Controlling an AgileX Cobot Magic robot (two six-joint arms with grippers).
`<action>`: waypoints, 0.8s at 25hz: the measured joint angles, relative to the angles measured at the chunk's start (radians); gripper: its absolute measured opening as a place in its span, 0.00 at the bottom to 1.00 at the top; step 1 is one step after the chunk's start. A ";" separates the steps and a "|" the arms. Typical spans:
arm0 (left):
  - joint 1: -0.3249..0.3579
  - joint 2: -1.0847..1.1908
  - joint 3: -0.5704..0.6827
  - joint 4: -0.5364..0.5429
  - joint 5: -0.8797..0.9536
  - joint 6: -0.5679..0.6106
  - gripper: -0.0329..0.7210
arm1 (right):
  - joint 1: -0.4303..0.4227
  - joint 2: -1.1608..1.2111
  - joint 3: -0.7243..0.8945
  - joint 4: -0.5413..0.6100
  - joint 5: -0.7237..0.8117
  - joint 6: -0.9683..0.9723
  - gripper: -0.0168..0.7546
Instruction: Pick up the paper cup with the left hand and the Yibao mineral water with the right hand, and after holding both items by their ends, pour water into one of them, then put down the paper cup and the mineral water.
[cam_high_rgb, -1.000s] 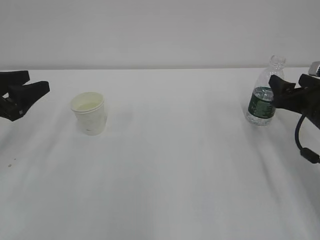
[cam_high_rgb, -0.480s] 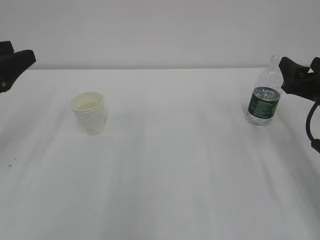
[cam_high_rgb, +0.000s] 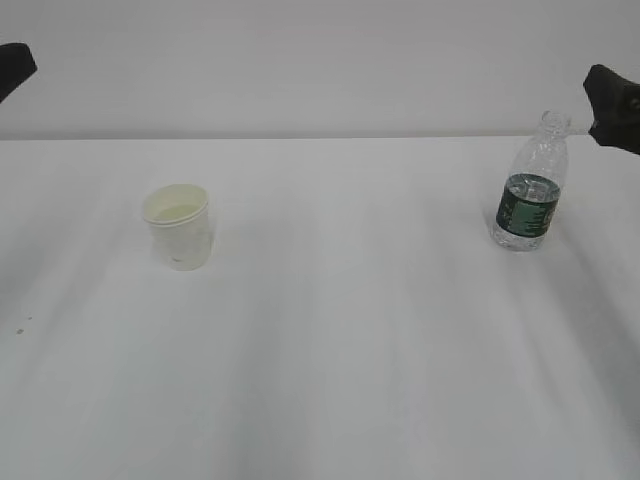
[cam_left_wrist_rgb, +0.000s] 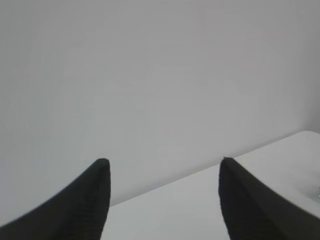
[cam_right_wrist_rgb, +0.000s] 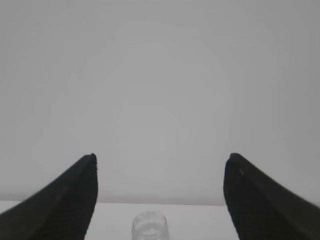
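The white paper cup (cam_high_rgb: 179, 226) stands upright on the white table at the left. The Yibao mineral water bottle (cam_high_rgb: 530, 185), clear with a dark green label and no cap, stands upright at the right; its open neck shows in the right wrist view (cam_right_wrist_rgb: 149, 225). My left gripper (cam_high_rgb: 12, 68) is high at the left edge, well above and left of the cup; in its wrist view (cam_left_wrist_rgb: 163, 165) the jaws are wide apart and empty. My right gripper (cam_high_rgb: 612, 94) is high at the right edge, just above and right of the bottle's mouth; its jaws (cam_right_wrist_rgb: 160, 162) are open and empty.
The white table (cam_high_rgb: 350, 330) runs back to a plain grey wall. A tiny dark speck (cam_high_rgb: 20, 330) lies near the table's front left.
Both grippers have risen and drawn outward toward the edges of the exterior view, away from the cup and the bottle. The cup and the bottle have not moved.
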 joint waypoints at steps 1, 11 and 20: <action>0.000 -0.012 0.000 0.000 0.000 -0.015 0.68 | 0.000 -0.015 0.000 0.000 0.014 0.000 0.79; 0.000 -0.137 0.000 0.000 0.037 -0.111 0.66 | 0.000 -0.196 0.002 0.000 0.171 0.002 0.79; 0.000 -0.245 0.002 0.003 0.073 -0.156 0.66 | 0.000 -0.319 0.002 0.000 0.258 0.001 0.79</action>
